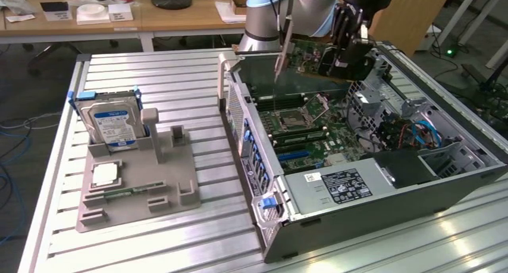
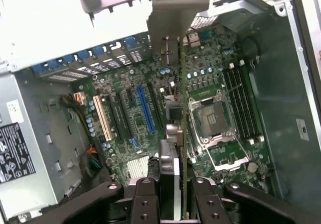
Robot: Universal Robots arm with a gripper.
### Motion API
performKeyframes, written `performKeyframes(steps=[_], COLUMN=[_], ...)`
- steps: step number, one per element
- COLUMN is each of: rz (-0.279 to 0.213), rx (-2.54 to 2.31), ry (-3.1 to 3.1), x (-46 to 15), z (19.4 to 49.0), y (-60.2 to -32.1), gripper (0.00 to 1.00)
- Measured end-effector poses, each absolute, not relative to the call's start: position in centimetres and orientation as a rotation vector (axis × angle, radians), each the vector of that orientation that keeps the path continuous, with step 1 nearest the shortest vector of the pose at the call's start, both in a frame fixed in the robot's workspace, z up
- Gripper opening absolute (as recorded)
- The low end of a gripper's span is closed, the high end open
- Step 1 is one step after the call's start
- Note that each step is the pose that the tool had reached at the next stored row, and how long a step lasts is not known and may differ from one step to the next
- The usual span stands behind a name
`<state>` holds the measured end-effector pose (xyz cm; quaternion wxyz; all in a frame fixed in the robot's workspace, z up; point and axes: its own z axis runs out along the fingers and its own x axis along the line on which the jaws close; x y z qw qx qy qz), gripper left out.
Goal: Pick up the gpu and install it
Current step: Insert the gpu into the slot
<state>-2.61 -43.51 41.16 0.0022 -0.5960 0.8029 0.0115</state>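
As the gpu (image 2: 173, 128) hangs edge-on, we see the claw (image 2: 173, 184) pinching it. We judge this grip aims its connector at the motherboard slots (image 2: 145, 108) beneath the claw.

The table (image 1: 159, 243) is ribbed bare metal, shiny enough to throw glare along its near edge; the parts holder (image 1: 139, 193) on it looks like matt grey plastic; the hard drive (image 1: 111, 121) is smooth silvery metal under a glossy blue-and-white label; the computer case (image 1: 373, 216) is dull dark-grey sheet metal; the gpu (image 2: 175, 169) is a green circuit board with a bare, satin-finished metal bracket (image 2: 175, 8); the gripper (image 2: 174, 194) is matt black.
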Motion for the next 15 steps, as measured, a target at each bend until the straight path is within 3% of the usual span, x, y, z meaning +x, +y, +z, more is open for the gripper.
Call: performKeyframes(steps=[15], rz=[0.01], rx=[-2.026], ry=[2.375], x=[-2.61], z=[40.88], y=[-43.52], gripper=[0.28])
